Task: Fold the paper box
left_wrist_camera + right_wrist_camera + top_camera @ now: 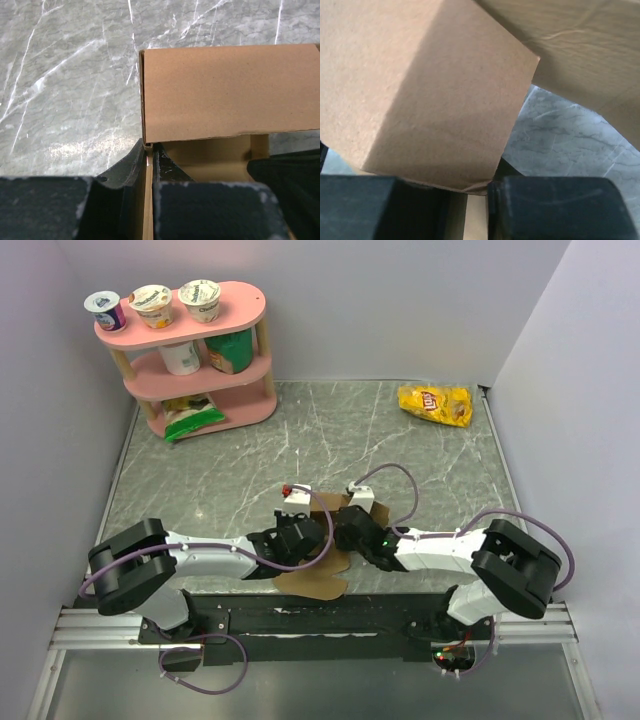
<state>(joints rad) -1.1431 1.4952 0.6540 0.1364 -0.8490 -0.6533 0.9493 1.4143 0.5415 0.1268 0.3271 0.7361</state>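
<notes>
paper box (318,585): plain brown cardboard, partly folded, at the near middle of the marble table (240,455), between both grippers
left gripper (149,165): jaws nearly together, pinching a thin upright wall of the paper box; a folded panel stands just beyond the fingertips
right gripper (470,200): jaws narrow, a flap edge between them; firm pinch or not, cannot tell
</notes>
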